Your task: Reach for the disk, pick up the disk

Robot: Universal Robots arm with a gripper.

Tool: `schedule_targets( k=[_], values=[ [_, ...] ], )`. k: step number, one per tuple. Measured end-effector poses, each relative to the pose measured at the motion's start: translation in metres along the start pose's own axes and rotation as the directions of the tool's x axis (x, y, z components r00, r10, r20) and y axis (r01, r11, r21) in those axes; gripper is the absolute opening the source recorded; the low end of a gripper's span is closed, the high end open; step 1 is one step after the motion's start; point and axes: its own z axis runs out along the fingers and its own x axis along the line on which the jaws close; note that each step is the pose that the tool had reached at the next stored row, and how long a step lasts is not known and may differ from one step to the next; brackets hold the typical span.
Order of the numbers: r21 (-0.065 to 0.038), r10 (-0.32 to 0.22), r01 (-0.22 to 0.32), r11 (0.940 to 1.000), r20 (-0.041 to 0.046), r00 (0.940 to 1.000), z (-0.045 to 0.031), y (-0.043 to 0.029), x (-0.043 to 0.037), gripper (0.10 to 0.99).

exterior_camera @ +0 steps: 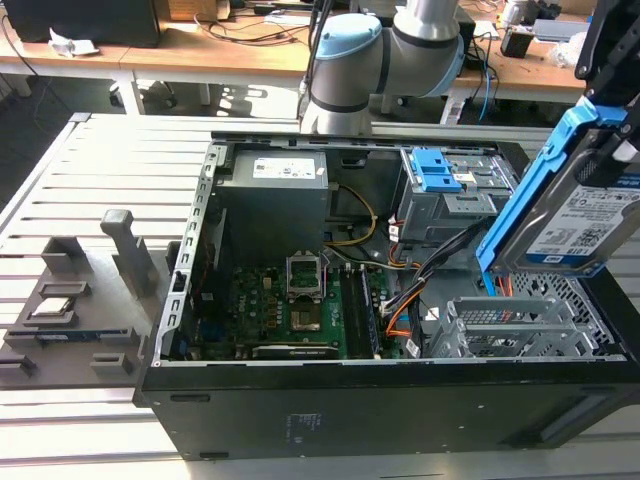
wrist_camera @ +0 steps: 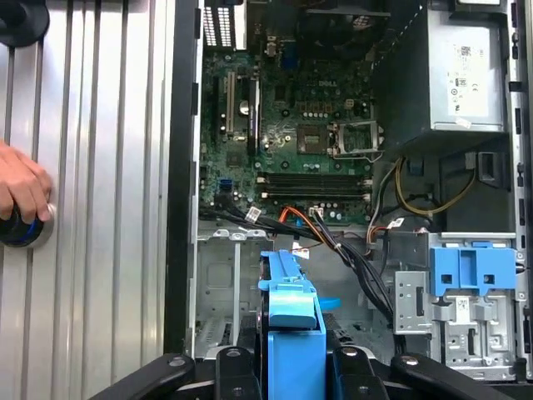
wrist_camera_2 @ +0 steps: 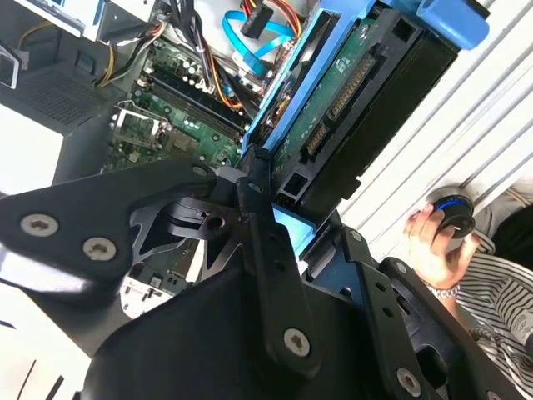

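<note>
Black sheet steel: the open computer case [exterior_camera: 400, 400] is our landmark and the largest item, lying on its side on the slatted metal table [exterior_camera: 60, 160] with the motherboard [exterior_camera: 290, 305] exposed.

The arm [exterior_camera: 400, 50] stands beyond the case's far wall. The disk [exterior_camera: 585, 215], silver with a white-and-blue label and blue side rails, hangs tilted above the case's drive-cage corner, clear of the silver cage [exterior_camera: 510, 325] below it. In the second wrist view the disk [wrist_camera_2: 350, 108] runs out from the gripper [wrist_camera_2: 279, 221]; the black fingers [wrist_camera_2: 250, 217] sit closed against its blue-railed end. In the first wrist view the blue rail of the disk [wrist_camera: 291, 292] sits between the finger links of the gripper [wrist_camera: 291, 358], over the case interior.

Step, as we judge it: the reach is done and the pick is effectively made, since the disk is carried free of the case. What this calls for is a steady grip, as the hold is at one end and the disk is canted.

A spare blue bracket [exterior_camera: 435, 170] sits on the upper bay inside the case. Outside the case, a person's hand [wrist_camera: 21, 192] rests on a round knob [wrist_camera: 25, 229] on the table.

Hard to make out: the fingertip contact itself is hidden by the gripper's own linkage, and the disk's far edge is cut off in the exterior view.
</note>
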Motion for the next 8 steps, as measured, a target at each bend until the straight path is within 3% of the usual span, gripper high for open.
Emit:
schedule_targets(
  k=[3,8],
  values=[
    [0.0,0.0,0.0,1.0,-0.0002,1.0,-0.0001,0.0006,0.0127,0.369],
    [0.0,0.0,0.0,1.0,-0.0003,1.0,0.0069,0.0001,0.0163,0.369]
  ],
)
